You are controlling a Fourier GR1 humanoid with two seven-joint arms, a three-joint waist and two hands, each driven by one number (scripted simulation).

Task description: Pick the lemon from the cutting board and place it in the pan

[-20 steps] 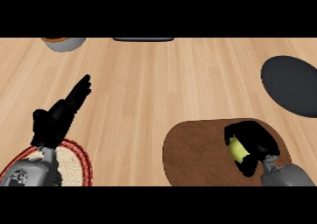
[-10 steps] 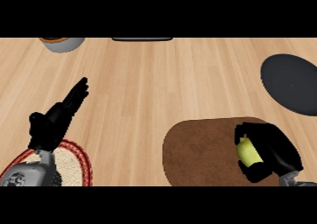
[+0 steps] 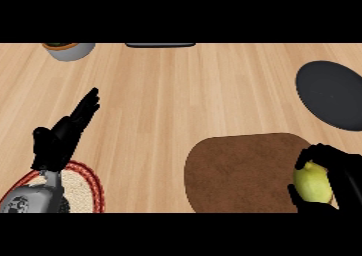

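A yellow lemon (image 3: 312,182) shows at the right end of the brown cutting board (image 3: 236,172), low in the head view. My right hand (image 3: 343,172) is curled round the lemon, fingers over its top and thumb below it. Whether the lemon still rests on the board I cannot tell. The dark round pan (image 3: 335,94) lies on the counter at the right edge, above the board. My left hand (image 3: 64,135) rests open at the left, fingers straight and pointing up and to the right.
A woven round mat with a red rim (image 3: 80,187) lies under my left forearm at the lower left. A grey bowl (image 3: 69,50) stands at the top left, and a dark flat object (image 3: 160,45) lies at the top edge.
My right hand has shifted to the right and slightly down, with the lemon inside its fingers. The left hand stays where it was.
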